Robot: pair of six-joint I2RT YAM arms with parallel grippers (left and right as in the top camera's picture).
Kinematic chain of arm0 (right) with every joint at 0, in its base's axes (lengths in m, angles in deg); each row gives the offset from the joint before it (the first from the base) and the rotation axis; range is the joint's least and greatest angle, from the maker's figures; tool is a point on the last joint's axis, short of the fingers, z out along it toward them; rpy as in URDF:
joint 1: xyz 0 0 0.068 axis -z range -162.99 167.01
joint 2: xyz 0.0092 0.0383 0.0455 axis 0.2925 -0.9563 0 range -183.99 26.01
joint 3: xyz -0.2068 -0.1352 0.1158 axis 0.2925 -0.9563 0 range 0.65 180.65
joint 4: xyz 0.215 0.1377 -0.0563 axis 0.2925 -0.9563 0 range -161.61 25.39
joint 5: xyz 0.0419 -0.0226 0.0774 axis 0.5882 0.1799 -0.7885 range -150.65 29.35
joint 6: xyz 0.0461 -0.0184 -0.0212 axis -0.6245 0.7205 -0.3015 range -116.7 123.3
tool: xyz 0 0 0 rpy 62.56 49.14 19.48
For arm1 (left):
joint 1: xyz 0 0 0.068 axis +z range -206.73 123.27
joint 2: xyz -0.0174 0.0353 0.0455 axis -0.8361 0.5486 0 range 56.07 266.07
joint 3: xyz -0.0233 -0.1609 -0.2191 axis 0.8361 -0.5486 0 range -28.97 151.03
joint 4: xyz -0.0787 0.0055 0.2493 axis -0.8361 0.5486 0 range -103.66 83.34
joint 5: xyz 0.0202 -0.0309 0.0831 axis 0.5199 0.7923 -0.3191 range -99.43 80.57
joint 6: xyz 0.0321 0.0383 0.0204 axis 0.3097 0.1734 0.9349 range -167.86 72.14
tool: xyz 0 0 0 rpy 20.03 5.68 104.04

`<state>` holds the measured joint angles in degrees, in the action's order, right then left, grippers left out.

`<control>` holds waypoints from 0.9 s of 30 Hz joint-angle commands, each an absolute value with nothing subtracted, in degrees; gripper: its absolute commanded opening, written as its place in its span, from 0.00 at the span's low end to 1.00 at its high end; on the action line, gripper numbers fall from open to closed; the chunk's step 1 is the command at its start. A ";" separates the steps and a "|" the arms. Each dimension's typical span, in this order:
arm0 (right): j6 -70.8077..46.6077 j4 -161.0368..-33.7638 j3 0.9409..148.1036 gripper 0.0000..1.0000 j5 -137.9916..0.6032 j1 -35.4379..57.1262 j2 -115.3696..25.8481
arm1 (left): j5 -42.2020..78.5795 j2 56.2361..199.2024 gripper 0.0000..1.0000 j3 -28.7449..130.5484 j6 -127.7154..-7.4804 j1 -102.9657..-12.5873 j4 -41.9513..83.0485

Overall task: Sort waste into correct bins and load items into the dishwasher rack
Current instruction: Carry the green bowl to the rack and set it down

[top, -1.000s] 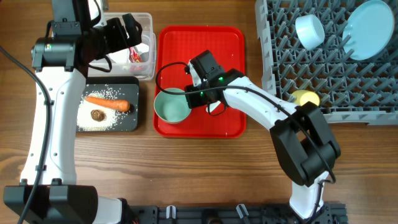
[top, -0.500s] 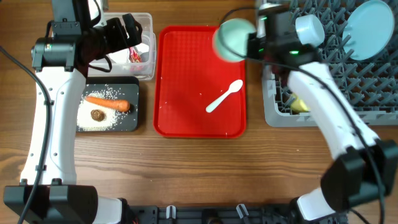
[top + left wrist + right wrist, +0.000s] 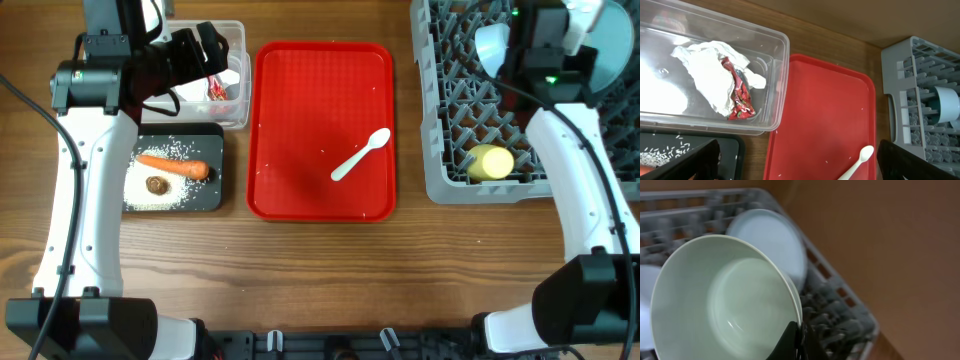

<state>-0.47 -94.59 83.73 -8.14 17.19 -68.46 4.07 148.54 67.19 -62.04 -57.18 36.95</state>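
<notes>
Currently in hand: loading the mint-green bowl (image 3: 725, 310) into the dishwasher rack (image 3: 450, 110), judging by where the bowl hangs.
Right end effector (image 3: 799, 332): pinched narrow on the bowl's rim, at the upper right of the overhead frame, above the rack.
Bowl's place: held tilted just in front of the pale blue plate (image 3: 772, 245); whether it touches any peg I cannot tell.
Already racked: plate, pale blue bowl (image 3: 497, 47), yellow cup (image 3: 490, 160).
Left end effector (image 3: 800, 160): fingers spread wide, holding nothing, above the clear tub (image 3: 775, 80) at upper left.
Waste: napkin (image 3: 705, 70) and red wrapper (image 3: 740, 95) in the tub; carrot (image 3: 172, 166), rice (image 3: 140, 185) and brown lump (image 3: 156, 184) on the black tray (image 3: 210, 195).
Next move, likely: lower the bowl between free pegs, clear of the plate, then let go.
Left over: white spoon (image 3: 362, 155) on the red tray (image 3: 300, 120), mid-tabletop (image 3: 320, 270).
</notes>
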 commanded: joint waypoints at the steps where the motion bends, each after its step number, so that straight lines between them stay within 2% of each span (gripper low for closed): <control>1: 0.34 -93.96 84.54 0.04 -4.18 20.32 -69.34 | 3.96 148.87 1.00 67.29 -61.84 -56.83 36.80; 7: 12.23 -90.96 84.54 0.04 -5.17 21.30 -75.59 | 3.96 148.87 1.00 67.29 -61.84 -56.83 36.80; 16: 12.51 -94.24 84.52 0.04 -4.90 19.49 -77.38 | 3.96 148.87 1.00 67.29 -61.84 -56.83 36.80; 27: 23.00 -90.33 84.52 0.04 3.95 17.48 -78.63 | 3.96 148.87 1.00 67.29 -61.84 -56.83 36.80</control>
<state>18.35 -91.27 83.73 -0.25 18.92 -78.10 4.07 148.54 67.19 -62.04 -57.18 36.95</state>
